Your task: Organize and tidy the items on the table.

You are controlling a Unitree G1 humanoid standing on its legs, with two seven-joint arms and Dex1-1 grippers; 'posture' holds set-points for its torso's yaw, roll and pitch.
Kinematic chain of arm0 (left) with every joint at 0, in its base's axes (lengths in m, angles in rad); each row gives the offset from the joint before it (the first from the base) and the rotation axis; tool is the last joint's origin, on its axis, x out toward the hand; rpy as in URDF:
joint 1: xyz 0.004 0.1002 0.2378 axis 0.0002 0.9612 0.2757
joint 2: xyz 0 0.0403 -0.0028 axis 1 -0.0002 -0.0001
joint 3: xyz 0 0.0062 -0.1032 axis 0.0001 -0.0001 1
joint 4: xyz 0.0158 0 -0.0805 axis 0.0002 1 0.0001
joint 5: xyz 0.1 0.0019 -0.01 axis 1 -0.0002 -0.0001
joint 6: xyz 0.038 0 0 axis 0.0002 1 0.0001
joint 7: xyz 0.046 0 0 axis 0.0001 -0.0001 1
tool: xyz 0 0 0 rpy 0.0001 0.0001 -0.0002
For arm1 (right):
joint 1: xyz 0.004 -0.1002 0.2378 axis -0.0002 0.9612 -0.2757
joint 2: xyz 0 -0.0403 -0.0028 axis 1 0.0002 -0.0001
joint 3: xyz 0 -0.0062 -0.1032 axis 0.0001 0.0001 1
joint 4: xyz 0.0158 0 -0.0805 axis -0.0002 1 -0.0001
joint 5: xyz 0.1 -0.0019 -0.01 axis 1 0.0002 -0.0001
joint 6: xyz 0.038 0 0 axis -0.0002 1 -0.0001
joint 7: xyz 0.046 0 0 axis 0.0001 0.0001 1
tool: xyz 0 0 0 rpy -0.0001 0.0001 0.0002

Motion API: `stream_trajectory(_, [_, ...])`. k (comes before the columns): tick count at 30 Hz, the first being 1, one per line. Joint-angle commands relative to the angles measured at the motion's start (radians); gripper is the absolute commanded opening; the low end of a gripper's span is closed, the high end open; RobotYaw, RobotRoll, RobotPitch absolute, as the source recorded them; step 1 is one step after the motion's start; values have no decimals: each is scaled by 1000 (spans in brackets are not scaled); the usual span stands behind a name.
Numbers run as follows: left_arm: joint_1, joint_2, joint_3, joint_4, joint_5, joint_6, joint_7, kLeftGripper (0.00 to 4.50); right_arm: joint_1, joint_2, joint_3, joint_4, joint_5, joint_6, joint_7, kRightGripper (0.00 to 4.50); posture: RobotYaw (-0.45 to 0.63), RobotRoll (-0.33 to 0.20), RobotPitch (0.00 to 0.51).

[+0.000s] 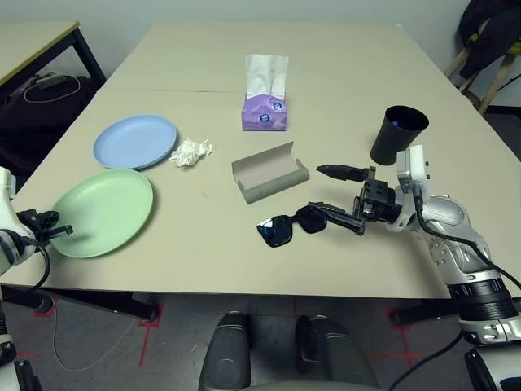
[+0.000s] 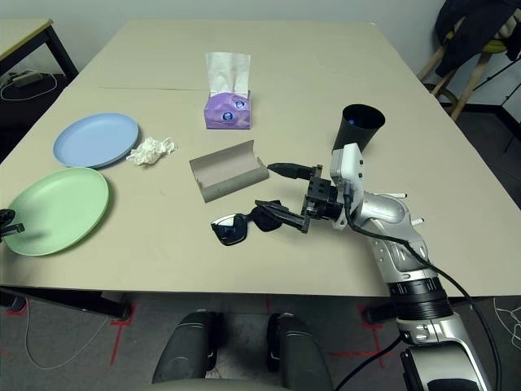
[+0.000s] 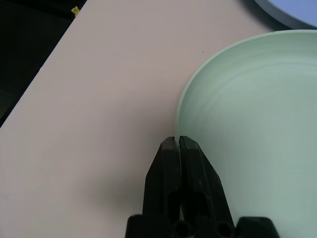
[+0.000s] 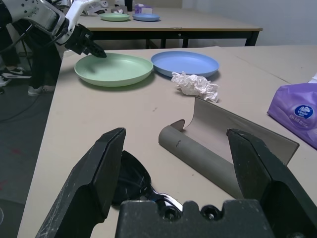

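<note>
Green plate (image 1: pixel 102 212) rim — seemingly pinched by left gripper (image 3: pixel 178 144); right gripper (image 4: pixel 173 163) level (fingers apart) over sunglasses (image 1: pixel 289 226).

The cup (image 1: pixel 399 133) is partly hidden behind the right arm, and something small and blue inside it is too small to identify. The right gripper's (image 1: pixel 338 195) lower finger covers part of the sunglasses (image 1: pixel 286 226). The left wrist view cuts off the blue plate (image 3: pixel 292 7).

Your two head views look down on the table (image 1: pixel 342 73) from its near edge. Left wrist view sits close over the green plate (image 3: pixel 257 109); the right wrist view looks low across to it.
</note>
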Motion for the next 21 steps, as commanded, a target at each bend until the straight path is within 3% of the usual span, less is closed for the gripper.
stream_trajectory(1, [26, 3, 7, -13, -5, 35, -10, 31, -7, -1, 9, 10, -11, -11, -2, 4500, 164, 0, 102])
stream_trajectory(9, [51, -6, 138, -194, -116, 198, -38, 31, -7, -2, 7, 6, -16, -9, -5, 4500, 158, 0, 105])
stream_trajectory(15, [-73, -52, 170, -289, -164, 285, 42, 31, -14, 8, -1, -4, -8, 4, -33, 4500, 162, 0, 107])
stream_trajectory(21, [-258, -117, 103, -243, -127, 228, 144, 31, -43, 50, -26, -11, 27, 53, -111, 4500, 164, 0, 109])
